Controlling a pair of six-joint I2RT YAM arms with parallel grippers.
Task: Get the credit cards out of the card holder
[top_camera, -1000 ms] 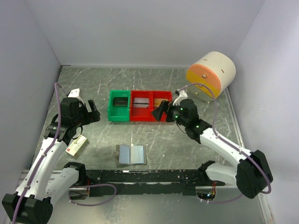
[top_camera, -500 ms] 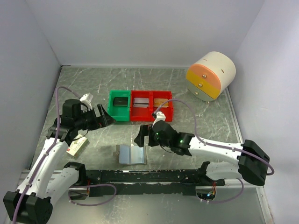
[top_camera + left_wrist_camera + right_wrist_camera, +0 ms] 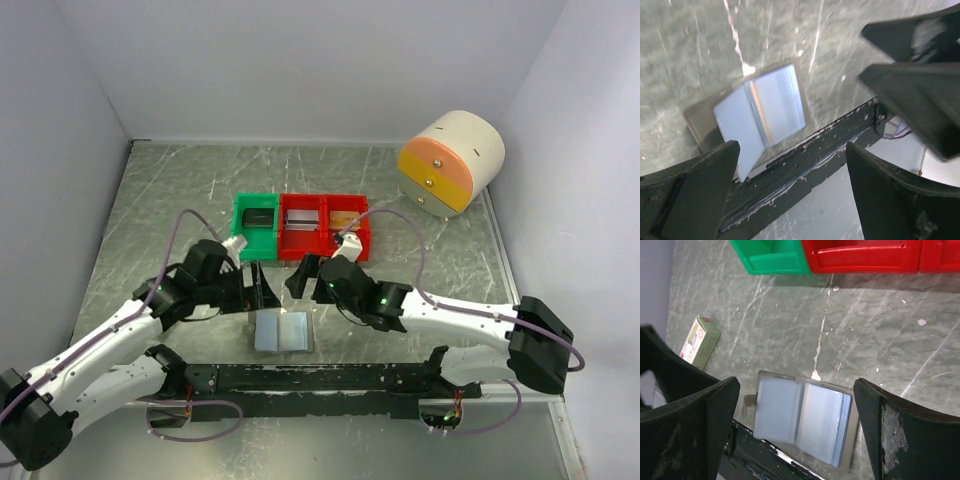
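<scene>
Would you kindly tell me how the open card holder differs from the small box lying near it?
The card holder is wider and lies open in two pale blue panels; the small box is narrower and closed. The card holder is thin and flat, while the small box is blocky, with a white-and-red face. Both rest on the table.

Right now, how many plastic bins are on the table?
3, side by side in one row: the green bin at the left, the middle red bin, and the right red bin. None looks hidden.
</scene>
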